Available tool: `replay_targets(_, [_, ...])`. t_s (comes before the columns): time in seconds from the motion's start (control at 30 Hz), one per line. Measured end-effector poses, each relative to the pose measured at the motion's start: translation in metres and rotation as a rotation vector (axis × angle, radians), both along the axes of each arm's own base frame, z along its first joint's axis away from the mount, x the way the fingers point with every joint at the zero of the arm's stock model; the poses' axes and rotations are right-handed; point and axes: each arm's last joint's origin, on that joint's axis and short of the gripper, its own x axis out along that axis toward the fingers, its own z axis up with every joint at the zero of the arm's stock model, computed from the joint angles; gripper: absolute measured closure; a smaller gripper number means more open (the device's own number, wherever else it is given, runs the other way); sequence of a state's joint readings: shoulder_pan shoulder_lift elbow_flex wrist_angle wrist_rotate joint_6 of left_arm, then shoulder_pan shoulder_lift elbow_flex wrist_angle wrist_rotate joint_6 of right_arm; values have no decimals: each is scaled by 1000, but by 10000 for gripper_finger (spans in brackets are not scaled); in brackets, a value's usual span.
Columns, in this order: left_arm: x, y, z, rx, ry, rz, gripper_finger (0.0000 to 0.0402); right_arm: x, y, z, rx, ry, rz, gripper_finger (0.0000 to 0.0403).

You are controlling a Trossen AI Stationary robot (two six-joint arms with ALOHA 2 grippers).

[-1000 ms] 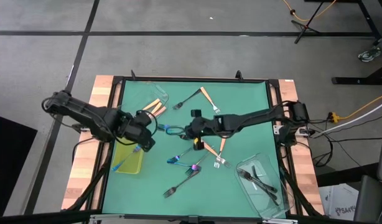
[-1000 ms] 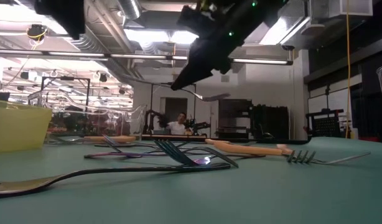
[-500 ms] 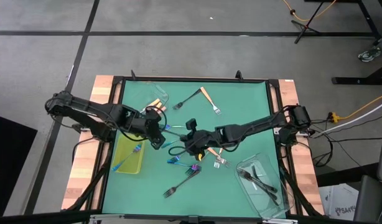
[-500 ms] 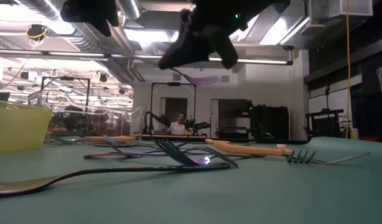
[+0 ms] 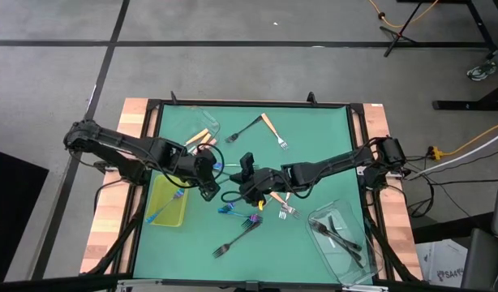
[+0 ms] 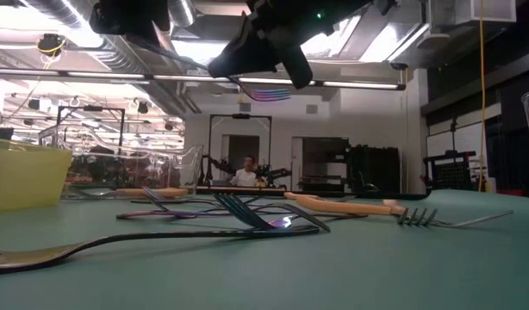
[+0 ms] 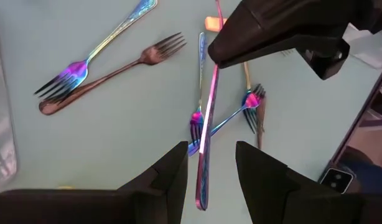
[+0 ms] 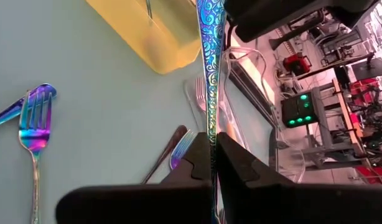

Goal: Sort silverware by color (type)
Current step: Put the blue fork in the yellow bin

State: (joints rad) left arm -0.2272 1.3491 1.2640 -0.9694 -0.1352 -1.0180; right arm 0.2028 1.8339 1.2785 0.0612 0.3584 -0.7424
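My right gripper (image 5: pixel 242 177) hangs over the middle of the green table, shut on an iridescent fork (image 7: pixel 208 112). The fork's patterned handle (image 8: pixel 209 68) sticks out toward my left gripper (image 5: pixel 212 178). That gripper is open, and its two fingers stand on either side of the handle's free end (image 7: pixel 201 196) without touching it. Below them, more iridescent forks (image 5: pixel 233 209), a dark fork (image 5: pixel 235 240) and orange-handled forks (image 5: pixel 286 199) lie flat on the table. In the low view the held fork (image 6: pixel 266 93) shows high above the table. My right gripper pinches the iridescent fork's handle (image 8: pixel 209 140) between its two shut fingers. The long patterned part reaches out beyond the fingertips, along the fingers. The tine end shows beyond the gripper in the low view. The fork is lifted clear of the table and slants upward toward my left gripper.
A yellow-green tray (image 5: pixel 174 212) with a blue fork in it sits at the left. One clear tub (image 5: pixel 346 243) at the near right holds dark forks. Another clear tub (image 5: pixel 208 126) at the far left holds orange-handled ones. An orange fork (image 5: pixel 271 130) and a dark fork (image 5: pixel 244 128) lie farther back.
My right gripper has carried the fork toward the table's left and a little up, rolling its wrist so that the fork has turned. My left gripper has moved toward the table's right, and its open fingers now stand around the handle's free end.
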Motion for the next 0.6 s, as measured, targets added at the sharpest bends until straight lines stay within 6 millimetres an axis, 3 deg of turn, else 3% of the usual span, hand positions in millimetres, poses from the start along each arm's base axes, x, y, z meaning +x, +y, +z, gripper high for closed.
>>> replay_targets(0.6, [0, 0, 0, 2, 1, 0, 273, 4, 1, 9, -75, -81, 34, 403])
